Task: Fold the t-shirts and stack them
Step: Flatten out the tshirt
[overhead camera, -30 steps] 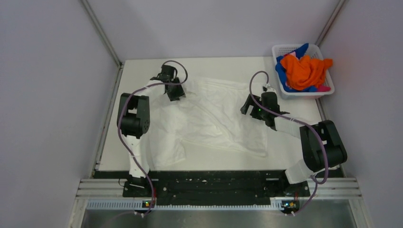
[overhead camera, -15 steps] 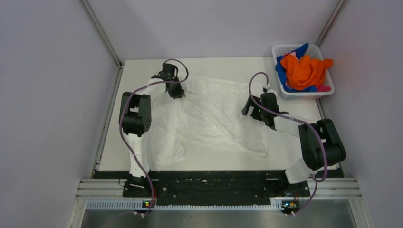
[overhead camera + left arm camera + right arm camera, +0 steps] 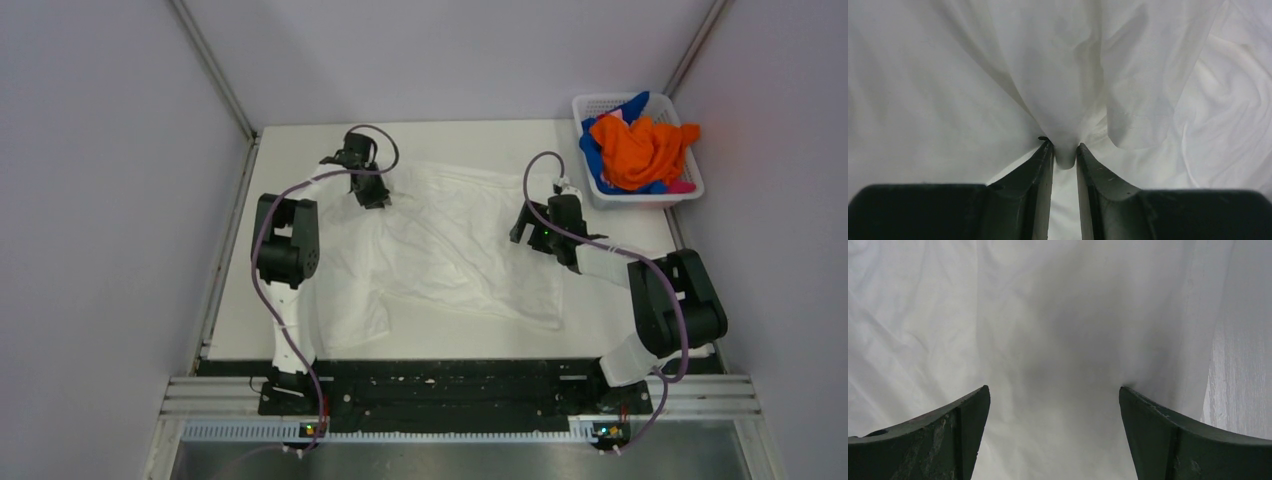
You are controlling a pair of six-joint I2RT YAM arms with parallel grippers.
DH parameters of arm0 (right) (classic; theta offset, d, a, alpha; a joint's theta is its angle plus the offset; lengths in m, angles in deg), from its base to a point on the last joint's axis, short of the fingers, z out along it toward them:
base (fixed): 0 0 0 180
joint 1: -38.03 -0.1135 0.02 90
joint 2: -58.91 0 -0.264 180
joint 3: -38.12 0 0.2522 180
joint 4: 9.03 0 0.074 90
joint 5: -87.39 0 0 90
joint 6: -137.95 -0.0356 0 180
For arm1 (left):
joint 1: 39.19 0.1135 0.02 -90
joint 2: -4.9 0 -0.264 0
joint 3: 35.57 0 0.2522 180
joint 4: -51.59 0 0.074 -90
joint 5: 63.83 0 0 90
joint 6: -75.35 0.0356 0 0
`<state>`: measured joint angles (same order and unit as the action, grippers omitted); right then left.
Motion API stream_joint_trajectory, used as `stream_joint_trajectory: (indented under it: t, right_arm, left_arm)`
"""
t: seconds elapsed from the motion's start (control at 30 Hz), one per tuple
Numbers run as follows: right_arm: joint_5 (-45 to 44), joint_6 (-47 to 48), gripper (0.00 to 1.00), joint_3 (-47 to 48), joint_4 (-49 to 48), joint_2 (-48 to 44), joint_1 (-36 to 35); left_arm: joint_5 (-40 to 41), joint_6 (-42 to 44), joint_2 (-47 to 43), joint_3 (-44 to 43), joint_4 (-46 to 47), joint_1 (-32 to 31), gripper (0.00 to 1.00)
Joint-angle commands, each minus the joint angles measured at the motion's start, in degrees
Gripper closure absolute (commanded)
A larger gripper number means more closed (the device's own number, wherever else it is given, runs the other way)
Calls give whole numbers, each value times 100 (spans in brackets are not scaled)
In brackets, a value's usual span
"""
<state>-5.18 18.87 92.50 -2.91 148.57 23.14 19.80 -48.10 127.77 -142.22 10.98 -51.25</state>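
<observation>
White t-shirt point(image 3: 450, 240) is lying spread and wrinkled across the middle of the table point(image 3: 290, 140). Right hand point(image 3: 1054, 392) is hanging over the shirt's right edge, fingers spread wide and holding nothing. Farther back, left hand point(image 3: 1064, 150) is pinching a raised fold at the shirt's far-left corner. At the far right, the basket point(image 3: 590, 103) is holding an orange t-shirt point(image 3: 640, 150), a blue t-shirt point(image 3: 590, 148) and a pink t-shirt point(image 3: 682, 186) in a heap

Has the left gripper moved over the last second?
Yes, slightly: the left gripper, shut on the white t-shirt, crept toward the far edge of the table.
</observation>
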Motion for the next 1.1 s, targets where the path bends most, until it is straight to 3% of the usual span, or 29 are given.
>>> stream_joint_trajectory:
  t: [0.0, 0.43, 0.53, 0.6, 0.8, 1.07]
  right_arm:
    - [-139, 91, 1, 207, 105, 92, -37]
    - [-143, 143, 1, 258, 209, 184, -35]
    - [-147, 153, 1, 276, 234, 199, -33]
    - [-155, 157, 1, 284, 245, 202, -36]
    - [-187, 181, 1, 299, 263, 212, -34]
    - [-407, 237, 1, 297, 279, 217, -38]
  left_arm:
    - [161, 72, -369, -327, -184, -34, 71]
    - [402, 161, -100, -830, -510, -95, 76]
    - [465, 194, -42, -907, -505, -113, 86]
    - [468, 216, 9, -975, -510, -113, 100]
    - [408, 312, 78, -1220, -157, -121, 100]
    - [660, 298, 1101, -2905, 1029, -75, 100]
